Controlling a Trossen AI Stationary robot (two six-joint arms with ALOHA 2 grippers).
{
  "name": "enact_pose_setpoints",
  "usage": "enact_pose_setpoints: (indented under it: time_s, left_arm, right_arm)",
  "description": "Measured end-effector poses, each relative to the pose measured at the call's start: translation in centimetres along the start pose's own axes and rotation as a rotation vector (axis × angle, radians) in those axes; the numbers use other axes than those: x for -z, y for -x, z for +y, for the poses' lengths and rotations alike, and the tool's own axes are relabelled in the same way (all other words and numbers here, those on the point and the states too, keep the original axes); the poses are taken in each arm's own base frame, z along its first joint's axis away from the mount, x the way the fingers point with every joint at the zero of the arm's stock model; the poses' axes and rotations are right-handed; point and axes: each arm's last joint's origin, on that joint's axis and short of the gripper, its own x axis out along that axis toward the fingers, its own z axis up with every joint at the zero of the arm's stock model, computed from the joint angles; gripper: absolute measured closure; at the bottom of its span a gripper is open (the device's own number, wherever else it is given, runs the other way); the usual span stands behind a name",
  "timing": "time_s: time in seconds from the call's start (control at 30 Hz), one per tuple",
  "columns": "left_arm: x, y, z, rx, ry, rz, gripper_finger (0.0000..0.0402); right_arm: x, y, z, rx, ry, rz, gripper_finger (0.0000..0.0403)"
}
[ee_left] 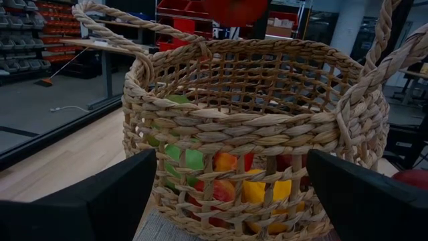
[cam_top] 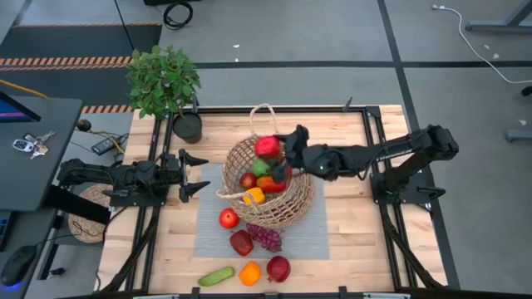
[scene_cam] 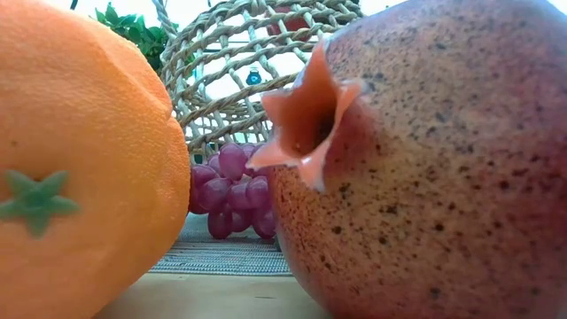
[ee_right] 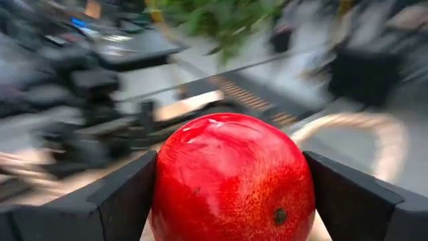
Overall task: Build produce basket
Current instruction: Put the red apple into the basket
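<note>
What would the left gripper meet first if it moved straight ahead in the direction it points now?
Most likely the near wall of the basket. The open left gripper points directly at it across bare table, with nothing visible between, though the exact gap is unclear.

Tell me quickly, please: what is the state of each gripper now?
Left gripper: open, holding nothing, beside the basket.
Right gripper: closed on a red fruit, above the basket.

Wicker basket (ee_left: 257,127) ahead of spread pincer (ee_left: 231,194); produce (ee_left: 267,187) visible through weave.
</note>
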Motion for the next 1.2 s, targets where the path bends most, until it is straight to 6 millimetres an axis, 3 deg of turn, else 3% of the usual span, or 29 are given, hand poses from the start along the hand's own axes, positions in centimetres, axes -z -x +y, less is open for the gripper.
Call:
enact_pose_setpoints:
  time_s: [0.17, 0.33, 0.8, 1.0, 1.2]
  left_arm:
    - [0.0, 0.0, 0.0, 0.0, 0.0, -0.001, 0.001]
    - [0.0, 0.0, 0.0, 0.0, 0.0, -0.001, 0.001]
    - [0.0, 0.0, 0.0, 0.0, 0.0, 0.0, 0.001]
    - [0.0, 0.0, 0.0, 0.0, 0.0, -0.001, 0.001]
    - [0.0, 0.0, 0.0, 0.0, 0.0, -0.001, 0.001]
  right_arm:
    - [-0.7, -0.3, -0.9, -0.258, -0.252, 0.101, 0.0041]
    - [-1.5, 0.1, -1.4, -0.456, -0.351, 0.17, 0.0041]
    - [-2.2, 0.9, -1.4, -0.529, -0.376, 0.179, 0.0041]
    - [-3.0, 1.7, -1.2, -0.702, -0.361, 0.173, 0.0041]
    - [-3.5, 2.9, -1.0, -0.954, -0.161, 0.157, 0.0041]
